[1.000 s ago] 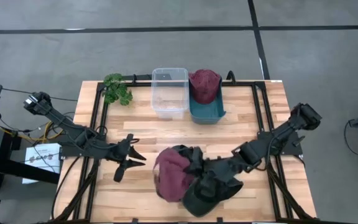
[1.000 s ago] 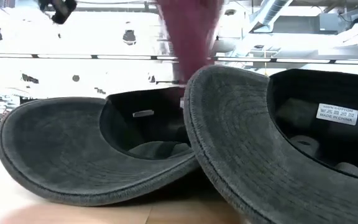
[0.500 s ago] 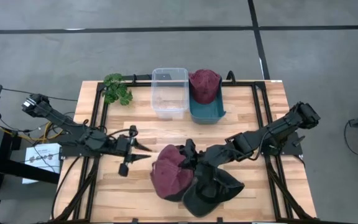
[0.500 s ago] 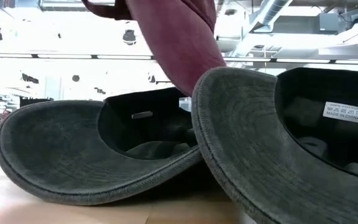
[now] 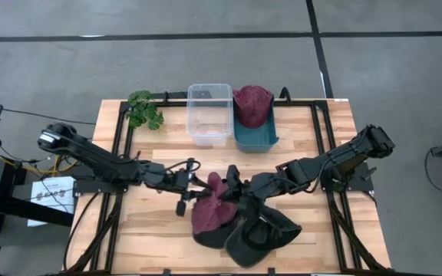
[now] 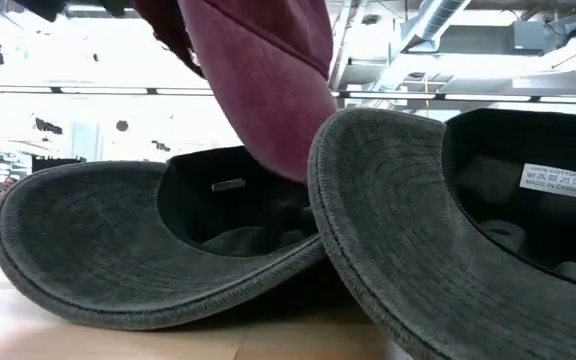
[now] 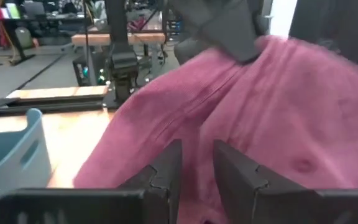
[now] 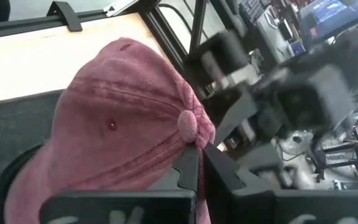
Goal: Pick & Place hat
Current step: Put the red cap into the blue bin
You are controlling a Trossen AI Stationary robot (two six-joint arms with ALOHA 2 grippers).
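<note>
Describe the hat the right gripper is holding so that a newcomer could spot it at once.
On the wooden table, near its front edge, hats lie piled. The maroon cap hangs from the right gripper, pinched at its crown, above the dark grey hats. The other maroon hat sits in the blue bin.

high view: straight down, far, whole table (image 5: 336, 130).
low view: table height, level, close.
shared: maroon hat (image 5: 209, 213), dark hats (image 6: 158, 250).

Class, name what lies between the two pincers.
The maroon hat, seen in the high view: right pincer shut on it, left pincer beside it.
</note>
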